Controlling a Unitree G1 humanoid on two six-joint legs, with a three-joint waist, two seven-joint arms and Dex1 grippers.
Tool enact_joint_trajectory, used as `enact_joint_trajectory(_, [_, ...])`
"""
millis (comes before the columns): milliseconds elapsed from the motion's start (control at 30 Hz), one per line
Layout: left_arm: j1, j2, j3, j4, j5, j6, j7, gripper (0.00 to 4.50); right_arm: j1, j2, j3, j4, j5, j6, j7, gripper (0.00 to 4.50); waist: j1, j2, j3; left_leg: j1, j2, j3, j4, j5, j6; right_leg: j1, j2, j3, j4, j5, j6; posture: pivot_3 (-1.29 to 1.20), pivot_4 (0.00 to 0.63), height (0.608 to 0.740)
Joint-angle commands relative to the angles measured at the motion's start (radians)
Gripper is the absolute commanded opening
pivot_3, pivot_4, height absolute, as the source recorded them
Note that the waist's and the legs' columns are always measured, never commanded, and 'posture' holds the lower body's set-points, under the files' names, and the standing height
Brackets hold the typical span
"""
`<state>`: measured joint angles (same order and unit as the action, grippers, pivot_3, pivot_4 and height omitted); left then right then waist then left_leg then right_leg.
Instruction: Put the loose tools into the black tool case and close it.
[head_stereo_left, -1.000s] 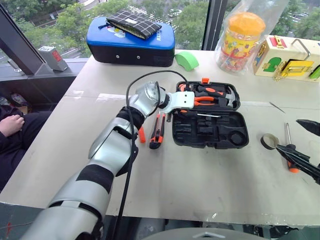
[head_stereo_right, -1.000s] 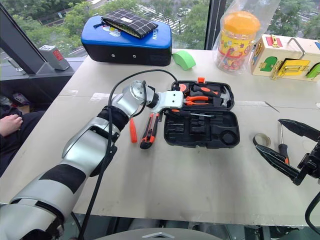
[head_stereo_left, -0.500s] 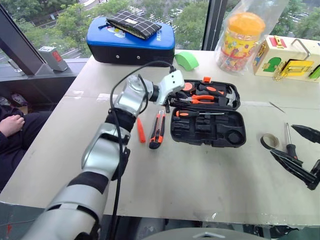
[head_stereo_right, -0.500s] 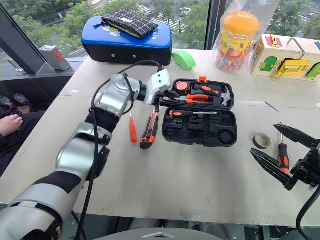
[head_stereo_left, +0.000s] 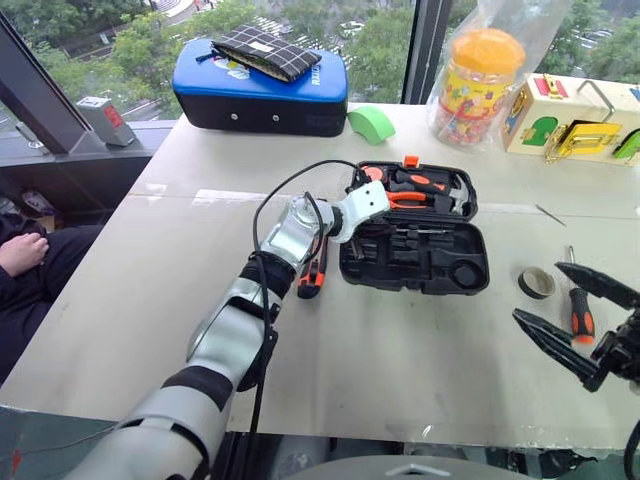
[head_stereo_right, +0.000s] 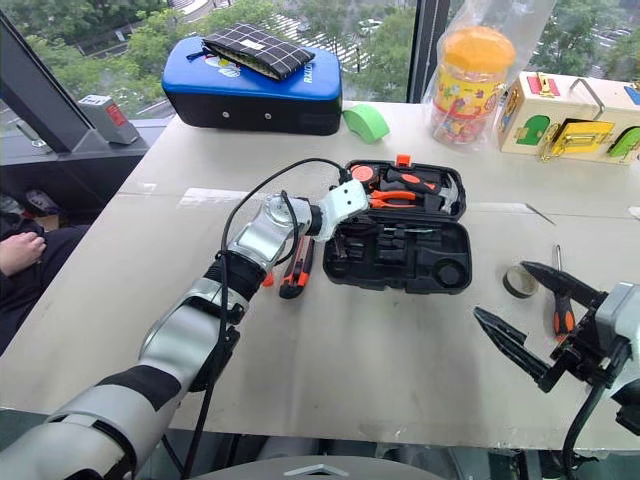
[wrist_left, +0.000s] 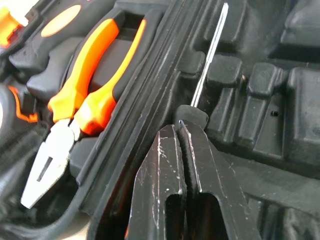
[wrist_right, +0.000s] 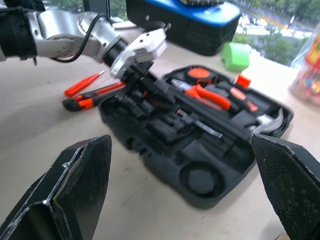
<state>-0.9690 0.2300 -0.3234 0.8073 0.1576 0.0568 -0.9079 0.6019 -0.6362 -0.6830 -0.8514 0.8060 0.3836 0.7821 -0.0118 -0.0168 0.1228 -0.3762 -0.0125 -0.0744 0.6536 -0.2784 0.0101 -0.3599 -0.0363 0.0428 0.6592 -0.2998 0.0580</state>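
My left gripper (wrist_left: 179, 131) has just pressed its fingers together, empty, over the screwdriver (wrist_left: 209, 55) now slotted in the case (head_stereo_left: 470, 282); right fingers (wrist_right: 75, 185) stay spread wide.

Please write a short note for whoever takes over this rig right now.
Left gripper: shut, empty, tips pressing on the screwdriver lying in the black tool case.
Right gripper: open, empty, above the table's right side.
Done: one screwdriver in the open case.
Left: utility knife and thin orange tool lie left of the case; second screwdriver and tape roll lie right. Then close the lid.
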Motion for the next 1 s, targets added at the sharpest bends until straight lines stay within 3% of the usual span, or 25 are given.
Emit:
enact_joint_trajectory(33, [0.020, 0.005, 0.025, 0.035, -0.009, 0.004, 0.020, 0.05, 0.015, 0.017, -0.015, -0.038, -0.010, 0.007, -0.063, 4.50, -0.001, 0.000, -0.001, 0.000, 0.000, 0.000, 0.000, 0.000, 0.000, 0.000, 0.000, 0.000, 0.001, 0.000, 0.000, 0.00, 0.150, 0.740])
enact_joint_trajectory(133, [0.048, 0.009, 0.128, -0.090, -0.138, 0.007, -0.021, 0.05, 0.019, 0.054, -0.031, -0.059, -0.013, 0.048, -0.194, 4.50, -0.003, 0.000, -0.001, 0.001, 0.000, 0.000, 0.000, 0.000, 0.000, 0.000, 0.000, 0.001, 0.002, 0.000, 0.000, 0.00, 0.150, 0.740])
enact_joint_trajectory(267, [0.153, 0.038, 0.227, -0.464, -0.388, 0.254, -0.161, 0.05, 0.046, 0.093, -0.089, -0.083, -0.021, 0.138, -0.385, 4.50, 0.002, 0.001, 0.001, -0.004, 0.004, -0.001, 0.000, 0.000, 0.000, -0.005, 0.000, -0.001, 0.002, 0.000, 0.000, 0.00, 0.150, 0.740])
enact_joint_trajectory(400, [0.236, 0.091, 0.239, -0.779, -0.559, 0.519, -0.189, 1.24, 0.037, 0.001, -0.128, -0.027, 0.019, 0.381, -0.537, 4.50, 0.006, 0.002, 0.000, -0.005, 0.004, -0.002, 0.000, 0.001, -0.001, -0.004, -0.002, 0.000, 0.000, 0.000, 0.000, 0.00, 0.150, 0.740])
enact_joint_trajectory(467, [0.273, 0.146, 0.225, -0.922, -0.643, 0.633, -0.224, 2.27, -0.026, -0.035, -0.131, 0.053, 0.058, 0.494, -0.608, 4.50, 0.006, 0.002, 0.000, -0.003, 0.003, -0.001, 0.000, 0.001, -0.001, -0.001, -0.003, 0.000, -0.002, 0.000, 0.000, 0.00, 0.150, 0.740])
enact_joint_trajectory(600, [0.308, 0.275, 0.213, -1.076, -0.744, 0.755, -0.295, 4.34, -0.192, -0.118, -0.006, 0.158, 0.040, 0.715, -0.717, 4.50, -0.001, 0.005, 0.002, -0.001, 0.002, 0.000, 0.000, 0.001, -0.002, 0.000, -0.003, 0.000, 0.000, 0.000, -0.001, 0.00, 0.150, 0.740])
enact_joint_trajectory(767, [0.329, 0.315, 0.189, -1.176, -0.792, 0.800, -0.268, 4.44, -0.431, -0.132, 0.109, 0.401, -0.013, 0.842, -0.748, 4.50, 0.000, 0.006, 0.001, -0.001, 0.002, 0.000, 0.000, 0.001, -0.002, 0.000, -0.001, 0.000, -0.001, 0.000, -0.001, 0.00, 0.150, 0.740])
enact_joint_trajectory(967, [0.346, 0.352, 0.187, -1.202, -0.789, 0.765, -0.252, 4.50, -0.502, -0.153, 0.153, 0.475, -0.099, 0.902, -0.743, 1.93, 0.005, 0.007, 0.001, -0.004, 0.002, -0.002, -0.001, 0.001, -0.002, -0.002, 0.001, -0.001, -0.003, 0.000, -0.001, 0.00, 0.150, 0.740])
enact_joint_trajectory(1000, [0.346, 0.353, 0.187, -1.199, -0.789, 0.763, -0.245, 4.50, -0.503, -0.162, 0.155, 0.476, -0.111, 0.905, -0.737, 1.71, 0.006, 0.007, 0.001, -0.004, 0.002, -0.002, -0.001, 0.001, -0.002, -0.001, 0.001, 0.000, -0.003, 0.000, -0.001, 0.00, 0.150, 0.740])
